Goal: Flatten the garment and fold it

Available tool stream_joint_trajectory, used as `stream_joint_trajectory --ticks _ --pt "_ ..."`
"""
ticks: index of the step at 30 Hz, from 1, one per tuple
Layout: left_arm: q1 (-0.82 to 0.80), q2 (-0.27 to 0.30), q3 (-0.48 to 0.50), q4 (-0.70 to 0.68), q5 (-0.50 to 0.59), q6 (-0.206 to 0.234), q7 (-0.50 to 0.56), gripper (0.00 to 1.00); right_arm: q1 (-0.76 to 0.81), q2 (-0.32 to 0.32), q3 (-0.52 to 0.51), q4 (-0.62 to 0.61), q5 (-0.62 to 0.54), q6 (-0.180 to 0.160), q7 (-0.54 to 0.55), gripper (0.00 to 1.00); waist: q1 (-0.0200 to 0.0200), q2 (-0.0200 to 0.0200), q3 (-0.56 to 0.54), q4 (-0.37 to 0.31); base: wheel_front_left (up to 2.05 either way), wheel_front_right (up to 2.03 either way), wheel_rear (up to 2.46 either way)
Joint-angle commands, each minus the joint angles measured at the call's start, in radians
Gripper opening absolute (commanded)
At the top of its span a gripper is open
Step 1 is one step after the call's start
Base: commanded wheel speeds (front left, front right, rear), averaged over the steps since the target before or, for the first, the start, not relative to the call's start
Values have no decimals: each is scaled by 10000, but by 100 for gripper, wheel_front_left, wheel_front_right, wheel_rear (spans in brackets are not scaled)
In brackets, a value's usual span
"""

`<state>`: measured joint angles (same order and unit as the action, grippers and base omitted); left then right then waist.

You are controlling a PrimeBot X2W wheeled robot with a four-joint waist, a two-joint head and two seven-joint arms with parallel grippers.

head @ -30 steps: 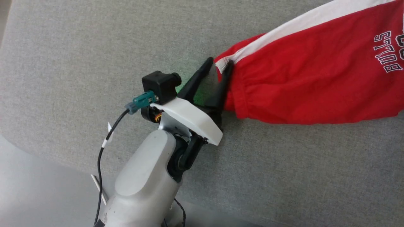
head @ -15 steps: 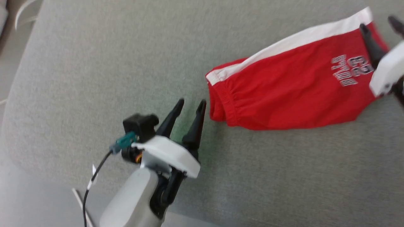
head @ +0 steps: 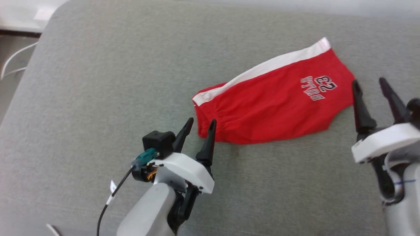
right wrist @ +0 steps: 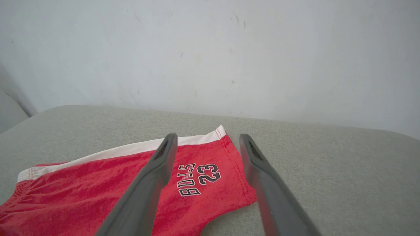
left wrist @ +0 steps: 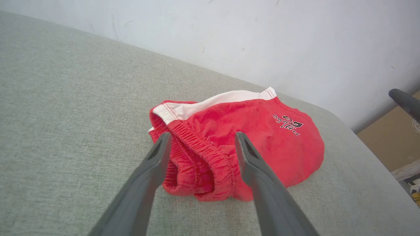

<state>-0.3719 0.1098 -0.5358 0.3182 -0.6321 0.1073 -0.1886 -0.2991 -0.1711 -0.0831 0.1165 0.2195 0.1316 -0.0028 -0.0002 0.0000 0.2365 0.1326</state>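
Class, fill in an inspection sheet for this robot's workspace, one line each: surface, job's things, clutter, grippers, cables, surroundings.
Surface: grey fabric surface, flat and even.
Job's things: red shorts lying on the surface. The elastic waistband end is slightly bunched and faces the left gripper, the "BULLS 23" print is at the hem end near the right gripper, and a white stripe runs along the far edge.
Clutter: nothing seen.
Grippers: left gripper open, holding nothing, at the waistband end. Right gripper open, holding nothing, beside the printed hem.
Cables: black cable with a white tag, running from a teal connector at the left wrist.
Surroundings: pale wall behind the surface.
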Motion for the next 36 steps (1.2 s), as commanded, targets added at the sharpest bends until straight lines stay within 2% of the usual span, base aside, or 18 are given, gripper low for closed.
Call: stream_joint_trajectory --ticks 1,5,9,14,19,21,22,29,36 --pt "-225 -34 -26 256 134 96 -102 100 160 182 -93 -111 -147 -9 -103 100 2 0 -70 -295 0 0 0" --pt "-598 -65 -131 1266 520 486 -152 100 432 705 -173 -193 -311 -9 -208 100 2 0 44 -575 0 0 0" --pt "-847 -124 -156 2124 617 898 140 100 454 882 -112 -195 -330 -9 -262 100 2 0 219 -808 0 0 0" --pt "-1019 -213 -247 2823 448 1034 824 100 240 860 -524 -18 -594 -9 -169 100 2 0 424 -885 0 0 0" --pt "-1128 -328 -390 3116 36 767 1695 100 -314 864 -924 598 -861 -9 391 100 2 0 671 -808 0 0 0" --pt "-1217 -358 -451 3066 -13 675 1766 25 -730 806 -945 1037 -917 -9 581 100 2 0 792 -741 0 0 0" --pt "-1260 -370 -482 3037 -25 635 1776 0 -968 790 -959 1285 -932 -9 652 100 2 0 853 -699 0 0 0" --pt "-1501 -475 -748 2693 -167 316 1739 0 -2862 435 -1324 3620 -946 -9 1178 100 2 0 1302 -200 0 0 0" --pt "-1710 -548 -992 2318 -294 237 1473 0 -4579 23 -1382 5599 -1133 -9 2518 100 2 0 1707 306 0 0 0"
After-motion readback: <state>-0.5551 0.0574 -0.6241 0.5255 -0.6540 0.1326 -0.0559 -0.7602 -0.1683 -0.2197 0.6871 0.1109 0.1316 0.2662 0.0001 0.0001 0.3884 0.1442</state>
